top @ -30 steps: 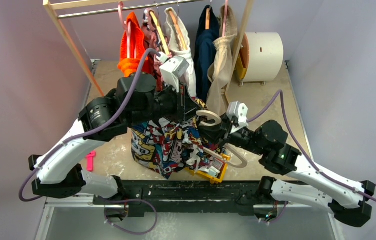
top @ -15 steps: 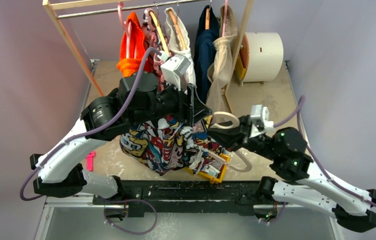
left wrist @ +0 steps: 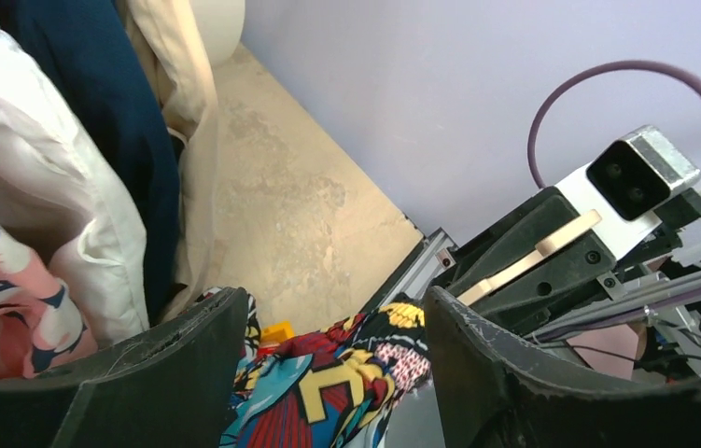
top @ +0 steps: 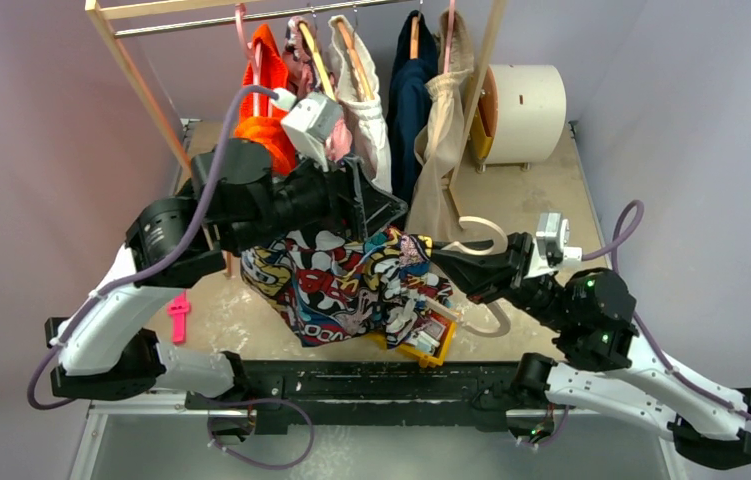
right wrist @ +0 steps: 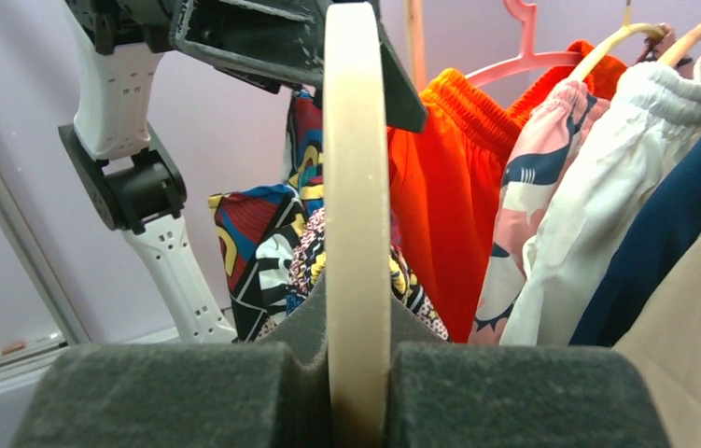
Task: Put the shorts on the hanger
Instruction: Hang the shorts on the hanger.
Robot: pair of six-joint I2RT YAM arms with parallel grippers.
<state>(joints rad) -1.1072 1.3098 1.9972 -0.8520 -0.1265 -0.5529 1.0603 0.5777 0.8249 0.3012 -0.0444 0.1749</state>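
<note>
Top view looks down from behind; wrist views sit close, facing each other — all share the shorts [top: 343, 288].

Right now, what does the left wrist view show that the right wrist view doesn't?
Only the left wrist view: that the left gripper is open, bare table, and the right arm's camera. Only the right wrist view: the orange garment, a pink hanger, and the left arm's white links. Both: the shorts, the right gripper shut on the hanger, and the navy garment.
</note>
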